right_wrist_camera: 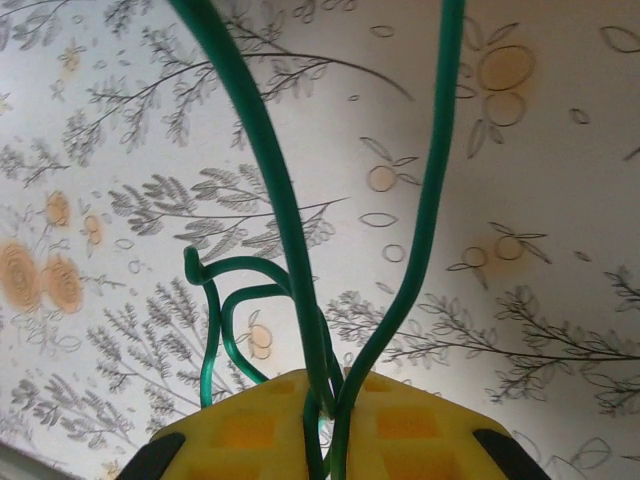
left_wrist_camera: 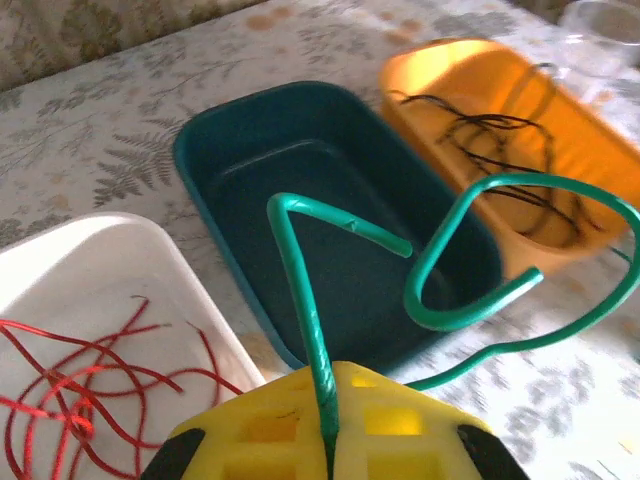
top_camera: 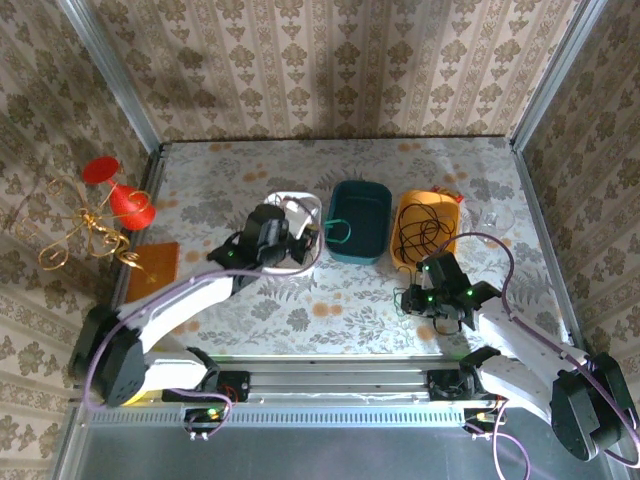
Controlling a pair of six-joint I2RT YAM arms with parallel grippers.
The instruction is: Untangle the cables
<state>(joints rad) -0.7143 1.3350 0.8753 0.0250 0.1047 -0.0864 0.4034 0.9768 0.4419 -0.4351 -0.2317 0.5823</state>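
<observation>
The top camera hangs above and behind the arms and looks down on the whole counter (top_camera: 300,310), arm bases at 6 o'clock. The left wrist camera looks low and close over the left end effector (left_wrist_camera: 325,445) toward the white bin (left_wrist_camera: 90,260), teal bin (left_wrist_camera: 230,130) and orange bin (left_wrist_camera: 470,70); the top view shares these near its centre. The right wrist camera, over the right end effector (right_wrist_camera: 325,430), faces the counter from very near, around 4 o'clock in the top view.

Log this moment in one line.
left gripper: holds green cable | right gripper: holds green cable | red cable: white bin | black cable: orange bin
</observation>
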